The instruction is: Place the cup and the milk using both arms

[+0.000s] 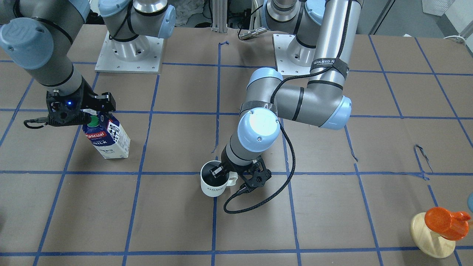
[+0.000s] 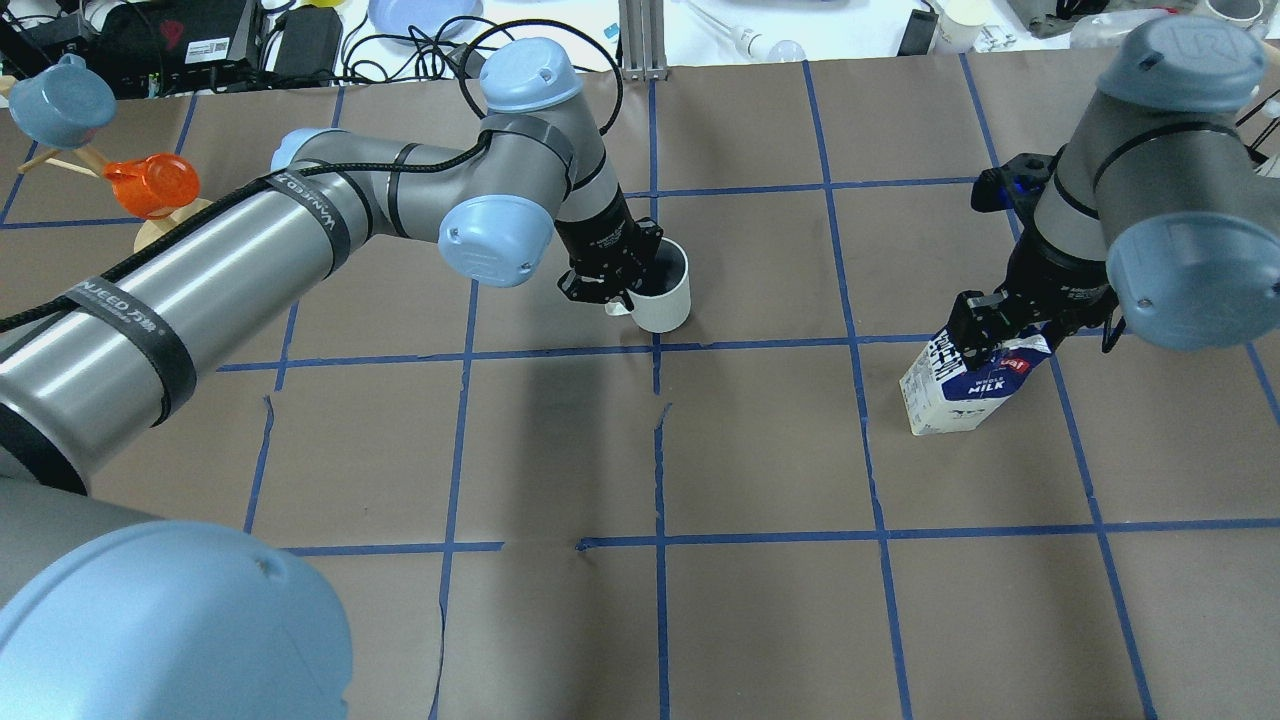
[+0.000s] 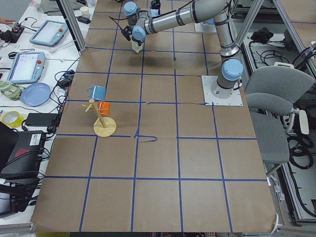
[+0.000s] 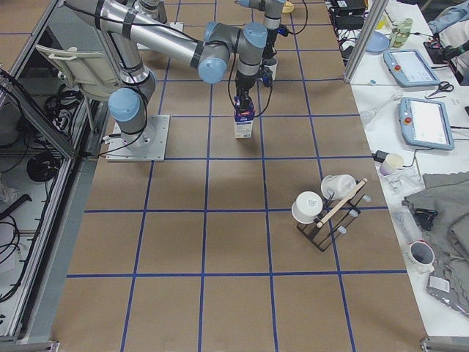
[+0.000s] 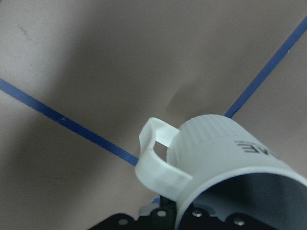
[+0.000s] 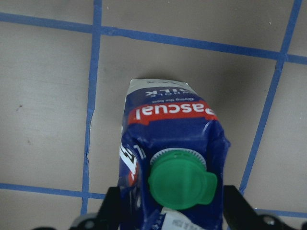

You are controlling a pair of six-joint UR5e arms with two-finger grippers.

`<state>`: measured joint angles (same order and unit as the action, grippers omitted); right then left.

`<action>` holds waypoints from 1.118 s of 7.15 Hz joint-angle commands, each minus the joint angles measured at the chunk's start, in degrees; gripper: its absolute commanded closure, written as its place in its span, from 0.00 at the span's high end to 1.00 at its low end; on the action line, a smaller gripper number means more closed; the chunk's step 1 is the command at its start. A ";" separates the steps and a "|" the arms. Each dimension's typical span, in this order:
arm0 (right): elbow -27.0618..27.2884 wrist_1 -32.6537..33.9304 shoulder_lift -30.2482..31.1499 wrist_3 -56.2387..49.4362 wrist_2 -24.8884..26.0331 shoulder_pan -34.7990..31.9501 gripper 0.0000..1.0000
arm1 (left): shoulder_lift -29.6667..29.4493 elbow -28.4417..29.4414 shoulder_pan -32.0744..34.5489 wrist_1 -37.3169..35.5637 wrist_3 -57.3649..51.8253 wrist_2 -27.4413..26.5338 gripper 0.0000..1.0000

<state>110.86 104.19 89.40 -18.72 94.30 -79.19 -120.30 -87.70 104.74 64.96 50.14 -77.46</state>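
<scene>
The white cup [image 1: 211,186] sits near the table's middle, by a blue tape crossing. My left gripper [image 1: 225,174] is shut on its rim beside the handle, one finger inside the cup and one outside. The left wrist view shows the handle [image 5: 156,158] and the ribbed wall from close up. The blue and white milk [image 1: 109,139] with a green cap [image 6: 180,179] is upright. My right gripper [image 1: 97,117] is closing on its gable top, with fingers [image 6: 111,211] on both sides. I cannot tell whether cup or milk touches the table.
An orange cup [image 1: 445,221] hangs on a wooden stand [image 1: 430,240] at the table's corner on my left side, with a blue cup [image 2: 60,100] on it. A rack with white mugs [image 4: 322,205] stands further along on my right side. Blue tape lines grid the brown table.
</scene>
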 commanded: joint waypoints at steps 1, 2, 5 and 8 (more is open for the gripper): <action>0.23 0.13 0.07 0.17 0.45 0.00 0.38 | 0.41 0.33 0.03 -0.01 -0.13 0.21 0.99; -0.29 0.05 0.33 0.70 0.19 0.00 0.24 | 1.64 0.77 -0.32 0.17 -1.00 0.12 1.00; -3.89 -0.57 0.25 1.14 -0.26 -0.35 0.12 | 4.36 11.01 -5.92 15.39 -17.01 -4.60 1.00; -15.88 -0.57 -6.66 7.44 -5.34 -5.15 0.12 | 9.10 16.15 -12.78 23.01 -36.47 -4.54 1.00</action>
<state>100.84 103.57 86.56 -14.66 90.94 -81.11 -113.18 -72.81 94.88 85.73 20.87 -82.16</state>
